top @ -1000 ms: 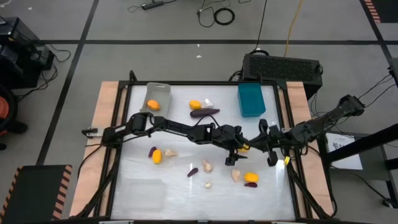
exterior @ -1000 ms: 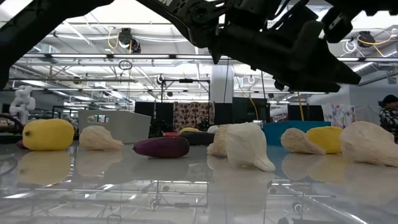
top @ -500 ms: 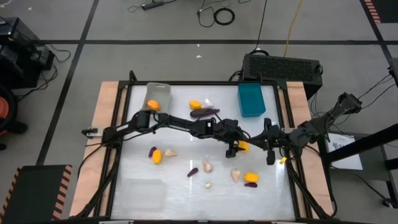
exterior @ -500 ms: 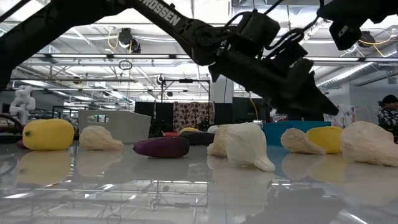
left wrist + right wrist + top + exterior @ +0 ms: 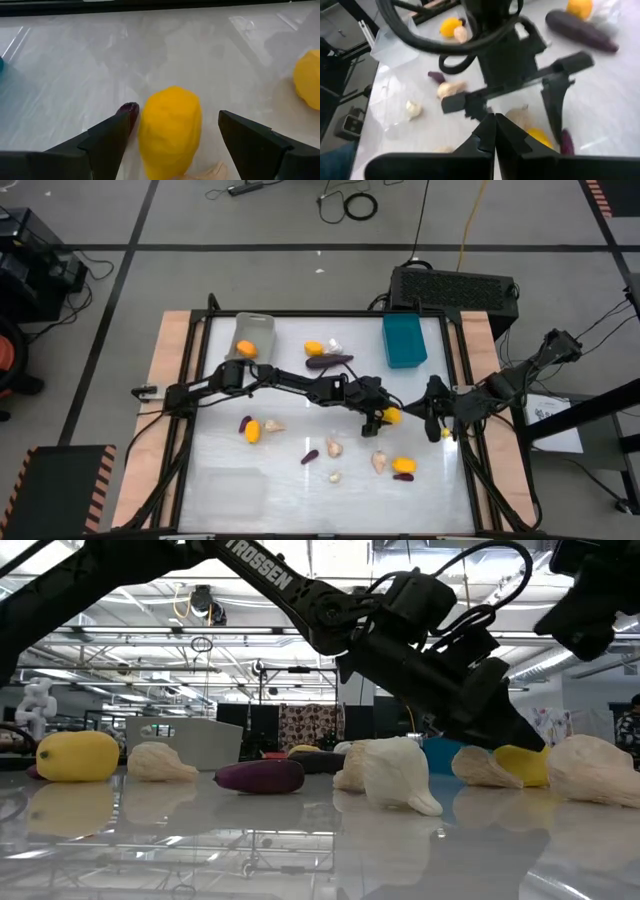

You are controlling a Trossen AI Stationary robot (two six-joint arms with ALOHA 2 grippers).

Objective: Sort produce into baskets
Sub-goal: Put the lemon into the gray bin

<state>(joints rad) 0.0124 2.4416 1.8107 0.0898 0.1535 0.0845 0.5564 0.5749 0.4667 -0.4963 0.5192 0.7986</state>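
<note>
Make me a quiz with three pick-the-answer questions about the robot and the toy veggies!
1. Where is the left end effector?
A. around an orange-yellow rounded toy fruit
B. inside the teal-blue plastic bin
C. off the white table

2. How many fruits lie in the light grey plastic bin?
A. none
B. one
C. four

3. How are the right end effector fingers?
A. wide apart
B. pressed together
C. holding a bulb

Answers: 1 A, the left wrist view shows the fruit between the spread fingers. 2 B, the high view shows one orange piece there. 3 B, the right wrist view shows the tips meeting, with nothing between.
</note>
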